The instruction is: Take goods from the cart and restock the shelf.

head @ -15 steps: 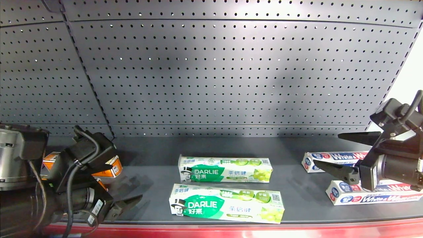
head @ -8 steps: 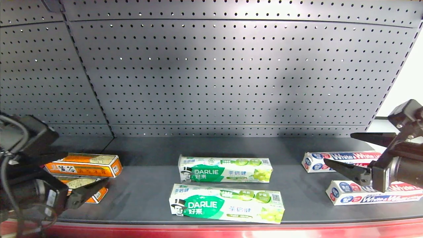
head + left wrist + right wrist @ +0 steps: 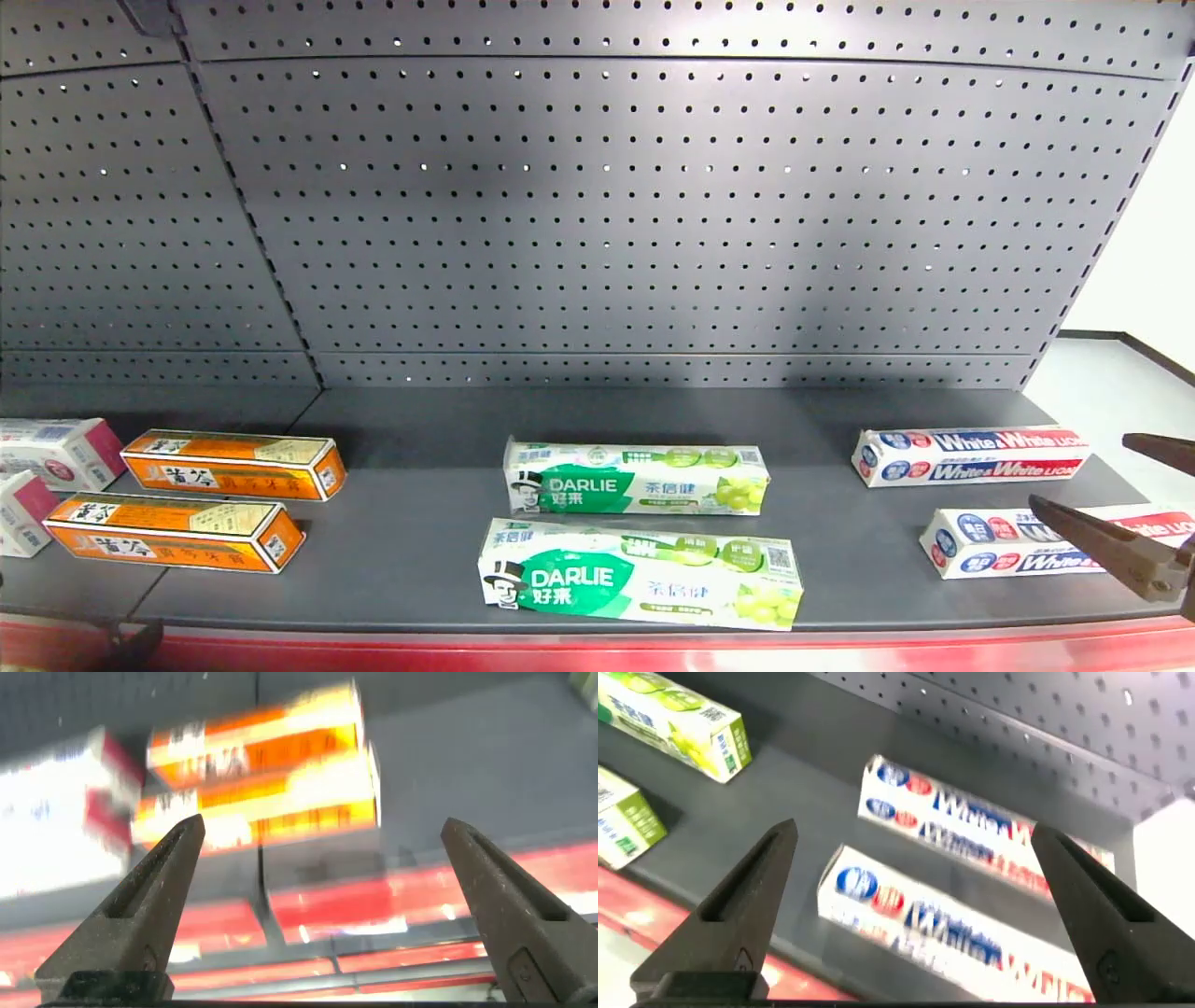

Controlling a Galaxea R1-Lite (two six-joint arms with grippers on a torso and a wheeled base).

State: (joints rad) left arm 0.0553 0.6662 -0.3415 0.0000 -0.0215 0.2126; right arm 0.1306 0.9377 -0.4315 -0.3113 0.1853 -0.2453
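Observation:
On the grey shelf [image 3: 429, 523] lie two orange boxes [image 3: 233, 464] [image 3: 173, 532] at the left, two green toothpaste boxes [image 3: 635, 478] [image 3: 639, 576] in the middle and two white-and-red toothpaste boxes [image 3: 971, 455] [image 3: 990, 551] at the right. My right gripper [image 3: 1078, 469] is open at the right edge, in front of the nearer white box, holding nothing. The right wrist view looks between its fingers [image 3: 915, 831] at both white boxes [image 3: 971, 817] [image 3: 915, 919]. My left gripper [image 3: 322, 831] is open and empty, off the shelf's front edge, facing the orange boxes [image 3: 262, 742].
Two pink-and-white boxes [image 3: 56, 453] [image 3: 19, 513] lie at the far left of the shelf. A perforated grey back panel [image 3: 597, 215] rises behind the goods. A red strip [image 3: 653, 649] runs along the shelf's front edge. Bare shelf lies between the box groups.
Both arms have drawn back from the shelf: the left one down and left, uncovering the orange and pink boxes, the right one off to the right. The boxes have not moved.

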